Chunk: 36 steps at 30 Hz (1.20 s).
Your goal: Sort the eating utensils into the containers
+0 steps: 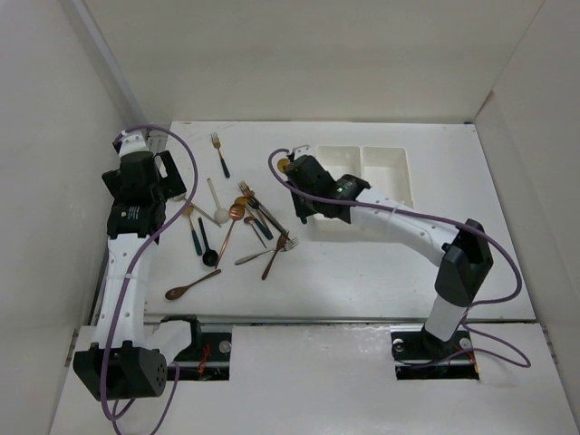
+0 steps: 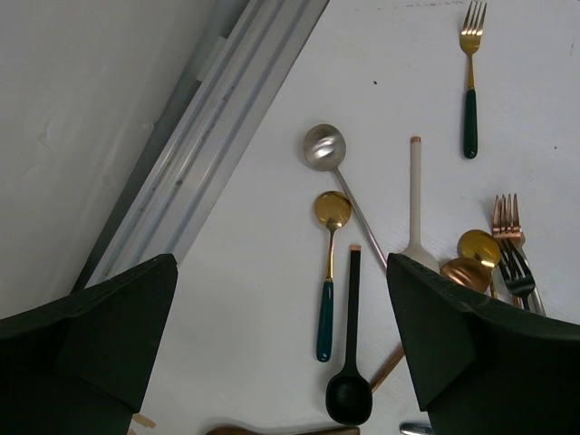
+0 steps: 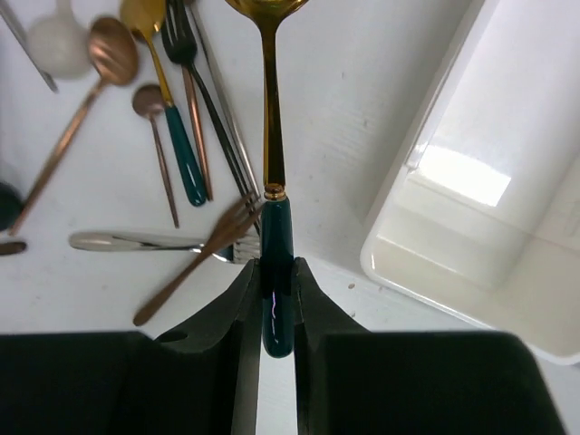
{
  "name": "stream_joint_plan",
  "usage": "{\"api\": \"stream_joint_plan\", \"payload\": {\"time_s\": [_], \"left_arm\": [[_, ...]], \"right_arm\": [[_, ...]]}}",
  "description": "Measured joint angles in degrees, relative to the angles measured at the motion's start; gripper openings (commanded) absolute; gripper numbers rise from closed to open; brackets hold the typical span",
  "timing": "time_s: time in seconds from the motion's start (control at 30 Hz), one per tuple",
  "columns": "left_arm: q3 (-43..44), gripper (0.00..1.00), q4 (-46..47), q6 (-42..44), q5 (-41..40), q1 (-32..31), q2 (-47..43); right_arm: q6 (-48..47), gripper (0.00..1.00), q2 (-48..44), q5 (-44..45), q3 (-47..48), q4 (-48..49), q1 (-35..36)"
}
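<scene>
Grip state: right fingers pinch 1 spoon by its dark green handle, near the end. The gold stem and bowl project straight ahead, toward the top of the right wrist view. Holding the handle end probably leaves the long part free to enter a bin first.

Location: 2 white bins sit joined side by side, upper right of centre in the top view. What shows of them holds nothing; the right arm covers part of the left one. In the right wrist view the spoon lies just beside a bin corner, at its left, not yet over it. Judged step: transfer, with a swing to the right needed before release.

Left fingers are spread wide and hold nothing. They hang over the left side of the pile, well apart from the right arm, which probably avoids a clash.

Remaining utensils lie on the table, centre left. Several cross, so single picks suit. 1 fork lies apart, above them.
</scene>
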Motion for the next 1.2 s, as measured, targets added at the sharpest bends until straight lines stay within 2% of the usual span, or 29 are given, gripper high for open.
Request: {"api": "stream_joint_plan", "payload": {"time_s": [0.2, 0.37, 0.53, 0.77, 0.9, 0.93, 1.03, 1.2], "left_arm": [[-0.5, 1.0, 0.3, 0.0, 0.1, 0.0, 0.0], [-1.4, 1.0, 0.5, 0.7, 3.0, 0.0, 0.0], [-2.2, 0.95, 0.8, 5.2, 12.0, 0.0, 0.0], [-2.5, 0.91, 0.7, 9.6, 20.2, -0.5, 1.5], [-2.5, 0.9, 0.6, 10.6, 21.6, -1.1, 3.8], [-2.6, 0.88, 0.6, 10.7, 22.0, -1.1, 4.3], [-3.4, 0.87, 0.4, 11.1, 22.9, -1.6, 5.5], [-3.8, 0.86, 0.2, 11.9, 23.6, -2.6, 8.5]], "right_arm": [[-0.4, 0.0, -1.4, 1.5, 4.2, 1.7, -3.1], [1.6, 0.0, 0.2, 2.1, 6.5, 2.5, -13.5], [4.1, 0.0, 3.3, 1.1, 3.6, 3.0, -21.9], [4.7, 0.0, 12.7, -2.0, 2.0, 2.8, -22.4], [5.1, 0.26, 16.6, -4.0, 2.2, 2.4, -22.4], [5.3, 0.35, 17.2, -4.4, 2.3, 2.3, -22.4], [5.7, 0.47, 17.6, -5.0, 2.6, 2.2, -22.4], [5.7, 0.5, 15.5, -5.0, 3.3, 2.2, -22.4]]}}
